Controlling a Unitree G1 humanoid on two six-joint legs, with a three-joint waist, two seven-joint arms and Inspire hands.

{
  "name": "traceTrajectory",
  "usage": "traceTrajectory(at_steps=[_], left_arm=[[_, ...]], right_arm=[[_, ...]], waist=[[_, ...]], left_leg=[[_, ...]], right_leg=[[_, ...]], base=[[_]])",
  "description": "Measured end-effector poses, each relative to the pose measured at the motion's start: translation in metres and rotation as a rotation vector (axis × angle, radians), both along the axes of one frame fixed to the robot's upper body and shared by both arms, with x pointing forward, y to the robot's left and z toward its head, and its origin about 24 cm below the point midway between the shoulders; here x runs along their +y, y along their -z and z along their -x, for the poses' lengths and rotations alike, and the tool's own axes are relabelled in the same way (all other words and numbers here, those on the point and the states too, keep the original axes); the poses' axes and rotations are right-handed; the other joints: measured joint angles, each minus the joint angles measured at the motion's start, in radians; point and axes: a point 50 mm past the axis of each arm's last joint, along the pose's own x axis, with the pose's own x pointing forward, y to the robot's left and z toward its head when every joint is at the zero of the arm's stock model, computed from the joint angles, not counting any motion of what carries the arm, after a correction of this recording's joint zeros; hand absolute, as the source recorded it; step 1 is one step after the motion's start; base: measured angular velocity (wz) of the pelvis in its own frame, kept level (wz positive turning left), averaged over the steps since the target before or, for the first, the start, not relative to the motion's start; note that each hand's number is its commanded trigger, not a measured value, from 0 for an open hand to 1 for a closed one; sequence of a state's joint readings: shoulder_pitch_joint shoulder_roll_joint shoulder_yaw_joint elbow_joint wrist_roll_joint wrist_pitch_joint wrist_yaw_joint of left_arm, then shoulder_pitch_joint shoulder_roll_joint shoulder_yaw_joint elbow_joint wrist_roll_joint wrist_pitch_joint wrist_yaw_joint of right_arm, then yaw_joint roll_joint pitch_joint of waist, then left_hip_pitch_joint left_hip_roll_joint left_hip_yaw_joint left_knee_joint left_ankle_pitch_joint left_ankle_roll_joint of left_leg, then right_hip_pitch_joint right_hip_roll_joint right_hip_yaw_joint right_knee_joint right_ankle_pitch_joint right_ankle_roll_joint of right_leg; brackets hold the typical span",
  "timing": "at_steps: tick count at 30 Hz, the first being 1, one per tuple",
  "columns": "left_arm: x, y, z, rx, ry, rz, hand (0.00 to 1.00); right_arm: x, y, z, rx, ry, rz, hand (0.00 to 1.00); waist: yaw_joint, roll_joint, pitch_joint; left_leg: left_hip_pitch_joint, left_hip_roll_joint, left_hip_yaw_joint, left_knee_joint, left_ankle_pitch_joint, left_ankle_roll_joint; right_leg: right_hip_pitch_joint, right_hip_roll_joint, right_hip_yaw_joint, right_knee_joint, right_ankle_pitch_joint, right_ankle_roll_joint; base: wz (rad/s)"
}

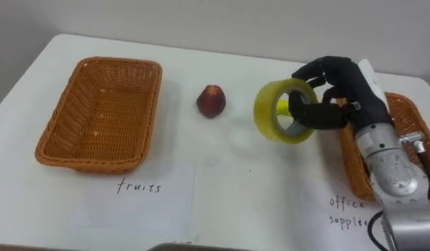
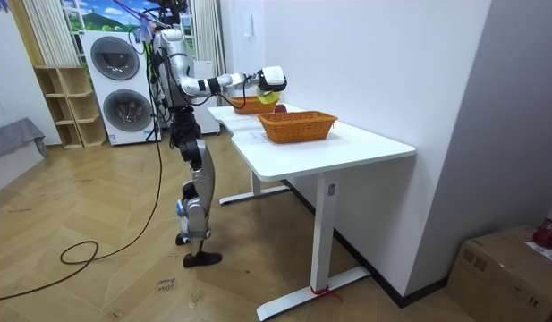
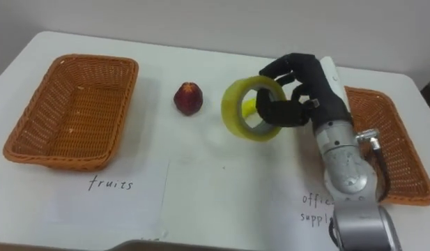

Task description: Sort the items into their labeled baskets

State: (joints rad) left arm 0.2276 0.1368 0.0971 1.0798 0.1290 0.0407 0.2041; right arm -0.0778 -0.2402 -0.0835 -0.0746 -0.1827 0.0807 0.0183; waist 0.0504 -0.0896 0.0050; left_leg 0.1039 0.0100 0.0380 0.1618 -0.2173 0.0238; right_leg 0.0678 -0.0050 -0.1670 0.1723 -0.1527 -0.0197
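Note:
My right hand [image 1: 334, 94] [image 3: 305, 90] is shut on a yellow roll of tape [image 1: 283, 110] [image 3: 248, 108], held upright above the middle of the white table with the thumb through its hole. A dark red fruit [image 1: 210, 101] [image 3: 189, 97] sits on the table just left of the tape. The empty fruit basket [image 1: 103, 115] [image 3: 72, 111] stands at the left over a paper label reading fruits. The office supplies basket [image 1: 413, 132] [image 3: 385, 143] lies at the right, partly behind my forearm. In the room view the hand [image 2: 272, 79] reaches over the table with the tape.
Two paper labels lie along the near edge of the table [image 1: 221, 188], one under each basket. In the room view I stand at the table's long front side, with washing machines [image 2: 123, 85] and shelves behind me and a cardboard box [image 2: 504, 268] on the floor.

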Motion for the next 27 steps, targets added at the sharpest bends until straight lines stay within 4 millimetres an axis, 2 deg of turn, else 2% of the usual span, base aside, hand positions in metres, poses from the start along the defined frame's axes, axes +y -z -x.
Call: traceTrajectory(at_steps=[5,11,20,27], left_arm=[[0.001,0.000,0.005,0.014,-0.013,-0.004,0.00],[0.002,0.000,0.010,0.031,-0.005,-0.012,0.00],[0.009,-0.002,0.008,0.029,0.001,-0.027,0.00],[0.010,-0.002,0.011,0.035,-0.014,-0.027,0.00]], right_arm=[[-0.019,-0.003,0.002,-0.041,0.122,-0.037,1.00],[-0.040,-0.008,0.004,-0.065,0.215,-0.008,1.00],[-0.048,0.003,0.005,-0.045,0.282,-0.095,1.00],[-0.059,0.012,0.007,-0.013,0.332,-0.118,1.00]], waist=[[-0.018,0.000,-0.0006],[-0.023,0.000,-0.0026],[-0.037,-0.023,-0.0057],[-0.049,-0.026,-0.0021]], left_leg=[[-0.005,-0.001,0.000,0.001,0.000,0.000],[-0.005,0.000,0.014,0.002,0.000,0.000],[0.004,0.006,0.017,0.004,0.000,0.000],[0.008,0.007,0.019,-0.001,-0.001,0.000]], right_leg=[[-0.004,0.003,0.003,-0.001,0.003,0.000],[-0.016,0.007,0.018,0.008,0.003,-0.001],[-0.014,0.006,0.026,0.014,0.003,-0.001],[-0.012,0.008,0.027,0.017,0.003,-0.001]], base=[[0.00],[-0.07],[-0.02],[-0.02]])
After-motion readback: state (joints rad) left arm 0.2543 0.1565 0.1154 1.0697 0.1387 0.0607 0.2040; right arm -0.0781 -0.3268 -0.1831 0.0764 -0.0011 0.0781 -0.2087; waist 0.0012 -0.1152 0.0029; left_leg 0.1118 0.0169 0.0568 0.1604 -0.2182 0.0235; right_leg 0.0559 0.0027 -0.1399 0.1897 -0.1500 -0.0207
